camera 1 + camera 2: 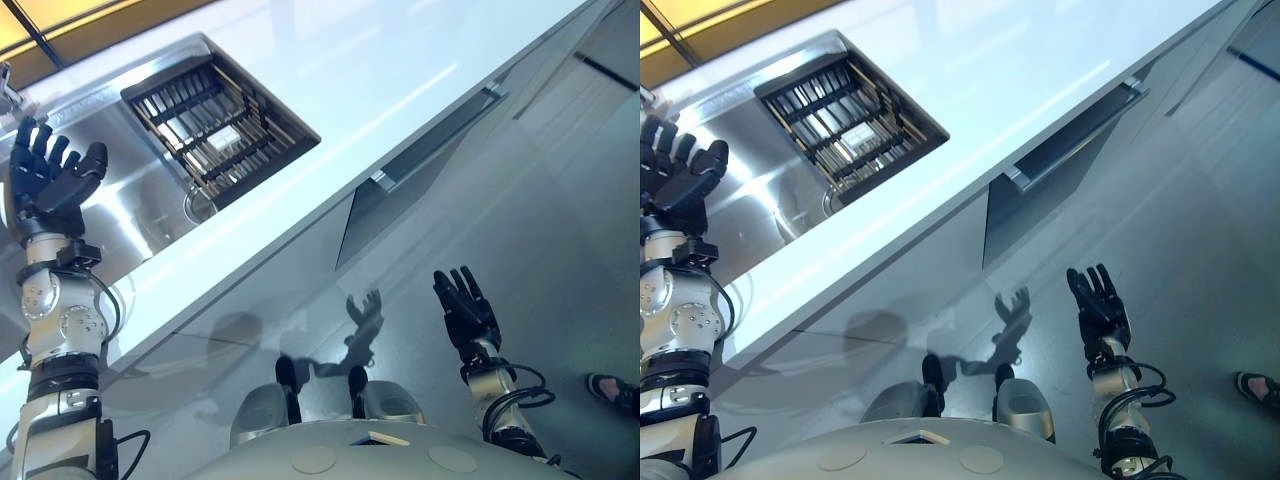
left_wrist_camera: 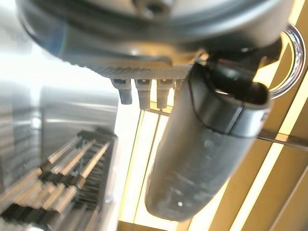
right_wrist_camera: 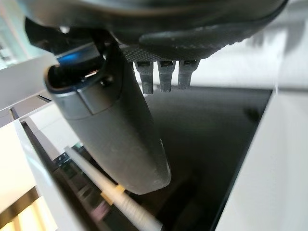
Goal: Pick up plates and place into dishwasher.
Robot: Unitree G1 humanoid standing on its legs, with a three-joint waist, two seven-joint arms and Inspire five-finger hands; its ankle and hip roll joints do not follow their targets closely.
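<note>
My left hand (image 1: 50, 180) is raised over the steel sink (image 1: 150, 215) at the left, fingers straight and spread, holding nothing. A dark slatted rack (image 1: 215, 125) lies across the sink's far part, and it also shows past the thumb (image 2: 202, 159) as the rack (image 2: 62, 173) in the left wrist view. My right hand (image 1: 465, 310) hangs low at the lower right, open and empty, in front of the grey cabinet fronts. The dishwasher's long handle (image 1: 440, 140) runs under the counter edge, with a dark gap (image 1: 345, 235) at the door's side.
A white counter (image 1: 380, 70) runs diagonally across the view. A round drain (image 1: 198, 203) sits in the sink floor, and a tap (image 1: 8, 90) stands at the far left. A person's shoe (image 1: 612, 390) rests on the glossy floor at the lower right.
</note>
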